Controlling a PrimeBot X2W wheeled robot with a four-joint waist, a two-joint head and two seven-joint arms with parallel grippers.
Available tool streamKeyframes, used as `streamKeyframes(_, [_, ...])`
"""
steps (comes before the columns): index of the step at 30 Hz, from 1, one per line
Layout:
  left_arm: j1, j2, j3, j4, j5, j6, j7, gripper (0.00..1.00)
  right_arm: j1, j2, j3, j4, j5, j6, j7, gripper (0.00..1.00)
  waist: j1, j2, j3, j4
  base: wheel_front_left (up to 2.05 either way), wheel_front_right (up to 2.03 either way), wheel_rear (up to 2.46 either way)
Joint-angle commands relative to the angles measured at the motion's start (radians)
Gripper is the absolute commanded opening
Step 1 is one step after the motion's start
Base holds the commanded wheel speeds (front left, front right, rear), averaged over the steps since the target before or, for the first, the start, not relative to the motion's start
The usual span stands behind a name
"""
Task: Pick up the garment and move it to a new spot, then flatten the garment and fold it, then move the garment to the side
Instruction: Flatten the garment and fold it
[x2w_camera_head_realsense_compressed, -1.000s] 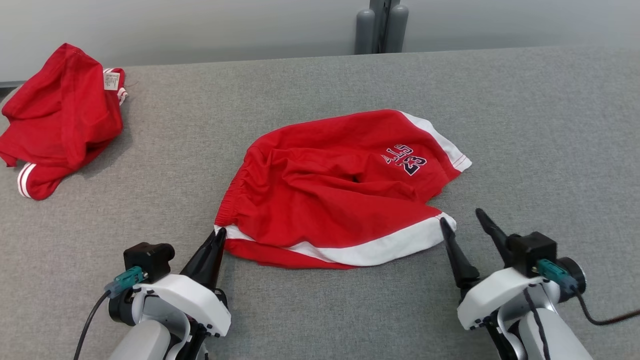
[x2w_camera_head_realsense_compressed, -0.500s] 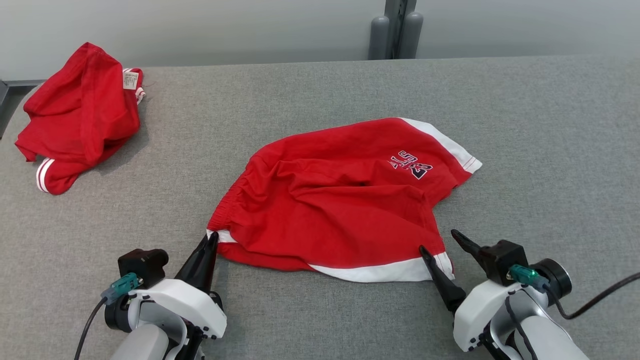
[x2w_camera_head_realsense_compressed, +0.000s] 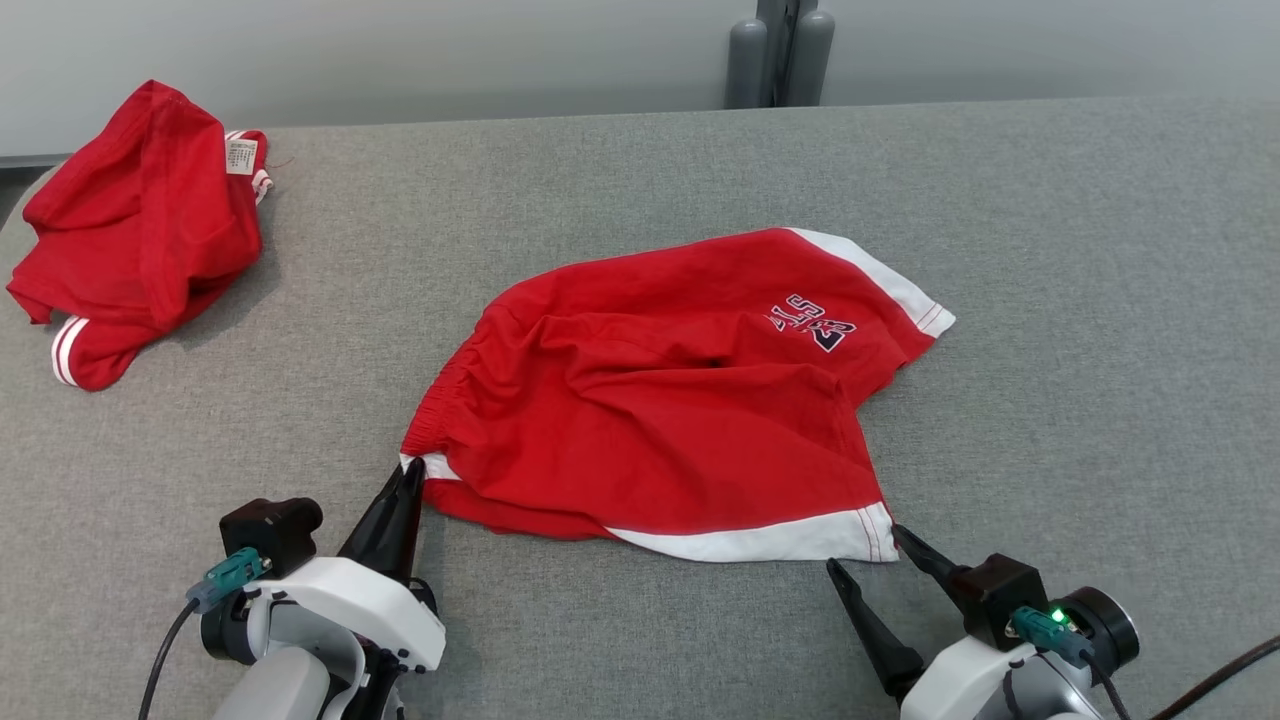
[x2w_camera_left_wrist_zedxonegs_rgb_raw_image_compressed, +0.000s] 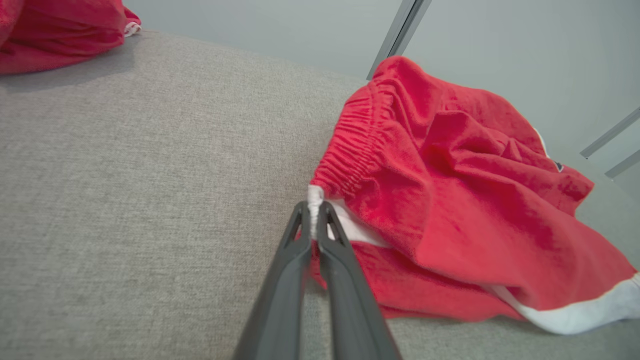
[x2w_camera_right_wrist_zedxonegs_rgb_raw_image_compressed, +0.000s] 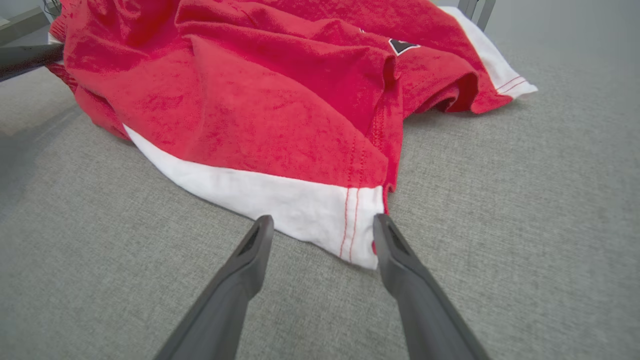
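1. Shorts make up the garment (x2w_camera_head_realsense_compressed: 680, 400), red with white bands, which lies crumpled in the middle of the grey worktop (x2w_camera_head_realsense_compressed: 1050, 250), with its elastic waistband toward the robot's left and its leg hems toward the right
2. At the near end of that waistband, the left claw (x2w_camera_head_realsense_compressed: 410, 475) has its fingers pressed together on the white corner; the left wrist view shows a pinch of white cloth standing between the tips
3. The right claw (x2w_camera_head_realsense_compressed: 865, 548) stands wide apart and holds nothing; in the right wrist view the near leg's white hem corner reaches in between its two fingers
4. Whether those right fingers touch the cloth or the worktop cannot be told
5. The dark print (x2w_camera_head_realsense_compressed: 812, 322) on the far leg is creased across itself and cannot be read, and the far leg's opening folds under, out of sight
6. A second red garment (x2w_camera_head_realsense_compressed: 130, 230) sits heaped at the far left corner, well apart, and its small label (x2w_camera_head_realsense_compressed: 241, 157) is too small to read
7. Both arms are cut off by the bottom edge of the head view
8. Compared with a second ago, the left claw keeps its pinch, and the print, then plainly showing a number, has crumpled
9. The right claw's inner finger, half a second ago lying across the hem band, now shows its tip on bare worktop in front of the hem
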Motion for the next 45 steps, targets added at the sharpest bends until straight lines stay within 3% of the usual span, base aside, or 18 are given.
streamKeyframes(1, [-0.008,0.008,0.004,-0.003,-0.004,0.003,-0.004,0.0,-0.013,-0.004,-0.007,0.007,-0.014,0.0,0.003,1.0,0.0,0.0,0.003,0.002,0.0,0.0,0.0])
streamKeyframes(16, [-0.01,0.013,-0.003,-0.01,-0.01,0.006,-0.005,0.0,-0.047,0.014,0.01,0.062,0.0,0.0,-0.011,1.0,0.0,0.0,0.012,0.016,0.0,0.0,0.0])
streamKeyframes(17, [-0.009,0.013,-0.002,-0.01,-0.012,0.007,-0.005,0.0,-0.051,0.014,0.011,0.067,0.002,0.0,-0.012,0.93,0.0,0.0,0.013,0.016,0.0,0.0,0.0])
streamKeyframes(20, [-0.011,0.013,-0.003,-0.012,-0.013,0.009,-0.006,0.0,-0.068,0.012,0.016,0.088,0.008,0.0,-0.009,0.54,0.0,0.0,0.014,0.016,0.0,0.0,0.0])
streamKeyframes(26, [-0.015,0.015,-0.001,-0.014,-0.019,0.008,-0.006,0.0,-0.125,0.003,0.05,0.164,0.03,0.0,-0.017,0.33,0.0,0.0,0.019,0.018,0.0,0.0,0.0])
streamKeyframes(29, [-0.015,0.014,0.001,-0.018,-0.024,0.005,-0.008,0.0,-0.148,0.001,0.061,0.178,0.045,0.0,-0.034,0.0,0.0,0.0,0.017,0.02,0.0,0.0,0.0])
streamKeyframes(39, [0.0,0.022,0.052,-0.169,-0.097,-0.022,-0.003,0.0,-0.152,-0.044,0.043,0.0,0.159,0.0,-0.054,0.0,0.0,0.0,-0.025,-0.001,0.0,0.0,0.0])
streamKeyframes(45, [0.005,0.056,0.071,-0.374,-0.108,0.003,0.026,0.0,-0.139,-0.082,-0.007,-0.205,0.207,0.0,-0.021,0.0,0.0,0.0,-0.062,-0.023,0.0,0.0,0.0])
